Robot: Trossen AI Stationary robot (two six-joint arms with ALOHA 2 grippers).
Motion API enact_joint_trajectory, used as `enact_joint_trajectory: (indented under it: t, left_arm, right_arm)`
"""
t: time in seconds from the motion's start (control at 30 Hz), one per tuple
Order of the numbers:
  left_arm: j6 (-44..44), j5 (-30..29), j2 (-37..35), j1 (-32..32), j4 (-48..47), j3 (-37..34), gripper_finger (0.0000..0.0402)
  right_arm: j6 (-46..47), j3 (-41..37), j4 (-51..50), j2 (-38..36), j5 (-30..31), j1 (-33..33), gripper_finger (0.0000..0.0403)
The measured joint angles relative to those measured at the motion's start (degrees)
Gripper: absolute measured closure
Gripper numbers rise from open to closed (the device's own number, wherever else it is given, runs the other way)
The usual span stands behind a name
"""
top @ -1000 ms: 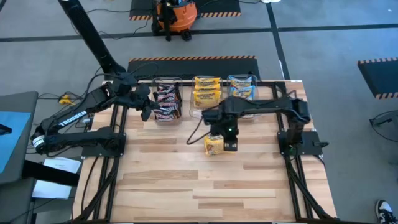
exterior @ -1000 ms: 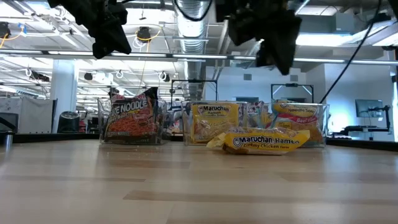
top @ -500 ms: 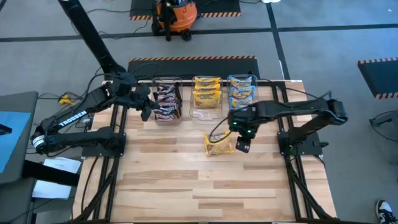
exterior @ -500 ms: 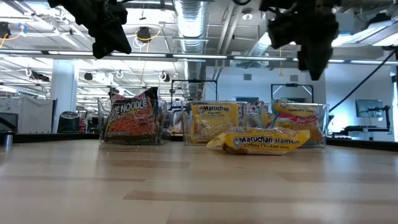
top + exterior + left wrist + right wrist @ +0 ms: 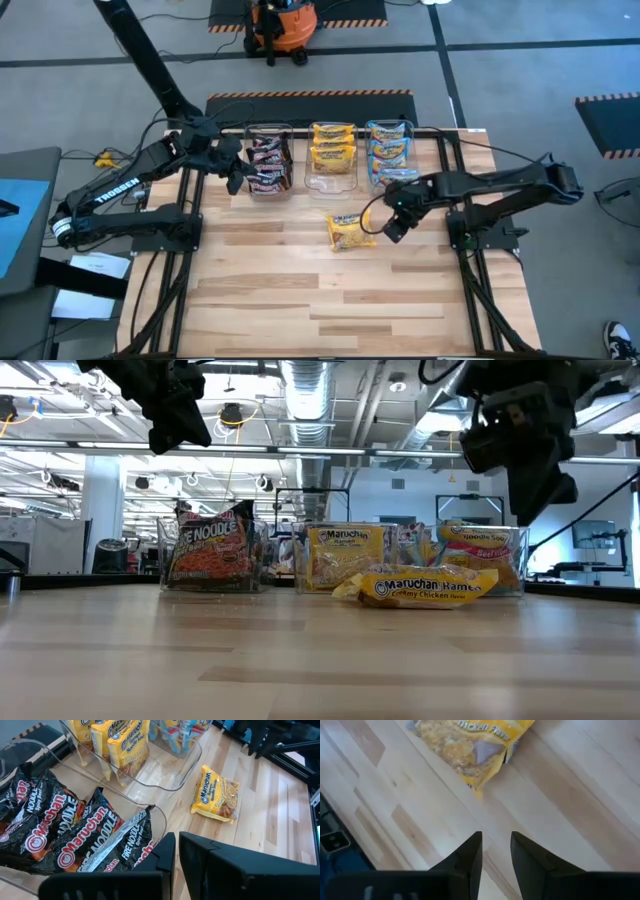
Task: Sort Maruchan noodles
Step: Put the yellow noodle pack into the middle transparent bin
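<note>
One yellow packet (image 5: pixel 349 232) lies loose on the bare worktop (image 5: pixel 330 295), out in front of the middle tub (image 5: pixel 331 158) and well short of it. Every other packet I can see already sits in a tub: dark ones (image 5: pixel 264 163) in the left tub, yellow ones (image 5: pixel 332 145) in the middle, blue ones (image 5: pixel 389 152) on the right. So this looks like the last stray, and the step in hand is fetching it.

The right claw (image 5: pixel 391 222) hangs just beside the packet's right edge, above the wood, not touching it. Its fingers (image 5: pixel 470 855) stand a little apart with nothing between them. The left claw (image 5: pixel 234 176) waits by the dark-packet tub, fingers together and empty.

The packet lies flat, printed face up. From above, its long axis runs roughly across the worktop with a slight tilt, its near end angled toward the robot's side. At table height the lettering reads along its length.

Next move, I'd say: the right claw has to swing over the packet, drop, pinch across the short side or a crinkled end seam, then carry it back to the middle tub.
</note>
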Motion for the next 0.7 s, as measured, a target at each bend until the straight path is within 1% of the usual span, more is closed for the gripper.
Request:
enact_joint_trajectory:
  t: [0.2,0.4,0.57,0.7]
  left_arm:
    - [0.0,0.0,0.0,-0.02,-0.11,0.0,0.0391]
    - [0.02,0.0,0.0,-0.02,-0.11,0.0,0.0391]
    - [0.02,0.0,0.0,-0.02,-0.14,0.0,0.0391]
    - [0.02,0.0,0.0,-0.02,-0.17,0.0,0.0391]
  right_arm:
    - [1.18,-2.38,4.02,1.03,0.59,0.31,0.0254]
    - [2.81,-2.39,7.56,1.7,0.89,0.14,0.0212]
    - [3.93,-2.39,10.22,1.7,4.06,0.2,0.0176]
    - [7.08,-3.49,12.03,1.7,6.76,0.46,0.0165]
